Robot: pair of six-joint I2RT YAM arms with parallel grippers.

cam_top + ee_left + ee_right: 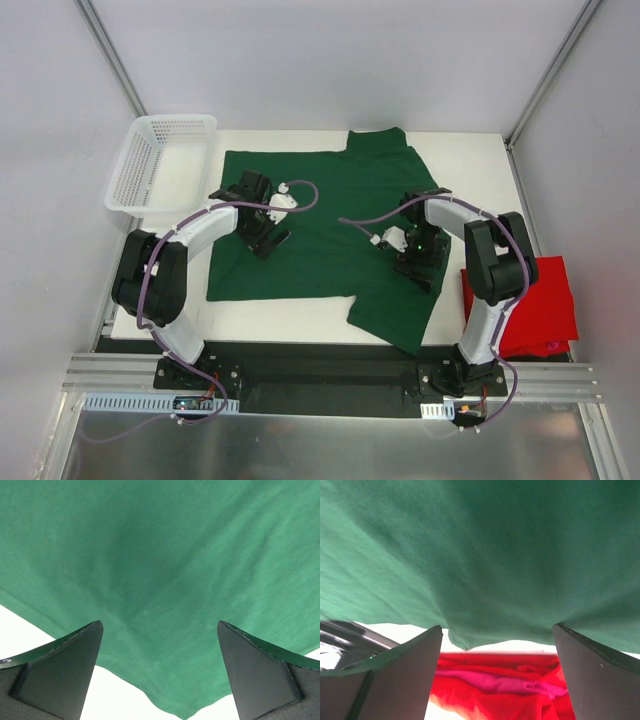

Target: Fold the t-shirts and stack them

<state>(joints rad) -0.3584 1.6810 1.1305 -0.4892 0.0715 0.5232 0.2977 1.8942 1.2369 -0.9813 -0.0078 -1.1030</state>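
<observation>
Here the green t-shirt (pixel 330 220) is seen spread flat across the middle of the counter (pixel 470 180), its hem turned toward the left edge, one sleeve pointed at the far edge and the other at the near edge. This laying-out is judged to be preparation for folding, since no fold has yet been made in it. The cloth is a soft, matte knit, lightly rippled, with a stitched hem. The red t-shirt (pixel 535 305) is set at the near right corner, folded into a flat, rough rectangle and lapping over the right edge, presumably parked out of the way. The left fingers (pixel 60 665), dark tapered wedges, are held wide apart and empty, low over the hem end. The right fingers (pixel 590 670) are likewise spread, with nothing gripped, above the shirt's edge nearest the red cloth. A white mesh basket (pixel 160 160) is placed at the far left corner.
</observation>
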